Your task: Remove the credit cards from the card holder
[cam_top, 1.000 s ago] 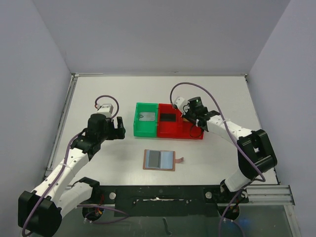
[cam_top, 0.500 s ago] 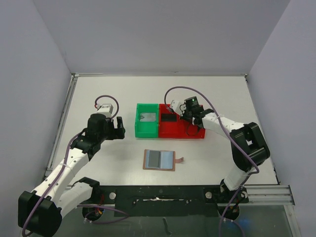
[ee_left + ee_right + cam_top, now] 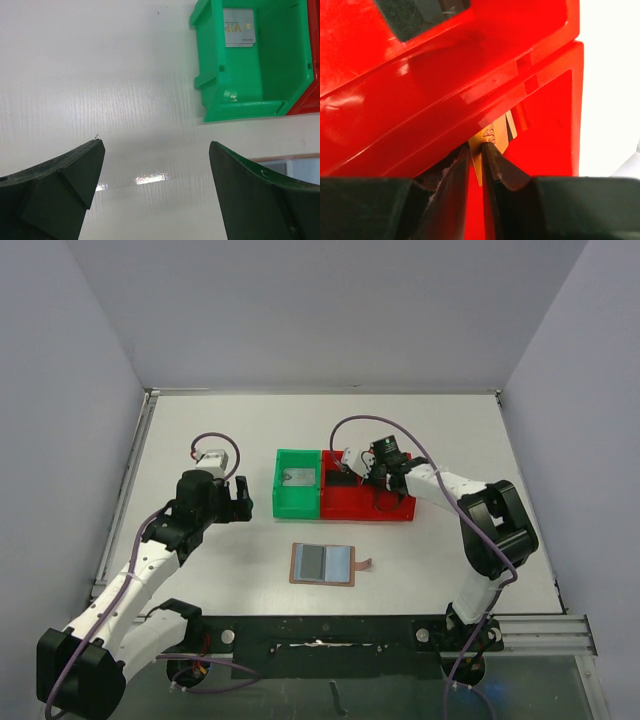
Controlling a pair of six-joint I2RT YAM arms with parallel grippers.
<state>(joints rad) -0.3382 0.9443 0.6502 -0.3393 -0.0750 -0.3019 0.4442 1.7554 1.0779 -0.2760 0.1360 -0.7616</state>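
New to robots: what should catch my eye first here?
The green bin and two red bins, side by side mid-table, a silver card in the green. The right gripper is at a red one, a gold card between its fingers. The card holder lies open nearer the arms.

Three credit cards (image 3: pixel 239 27). One green bin (image 3: pixel 290 503), two red bins (image 3: pixel 365 509). One card holder (image 3: pixel 323 564).

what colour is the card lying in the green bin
Silver-grey; the card in the green bin shows best in the left wrist view.
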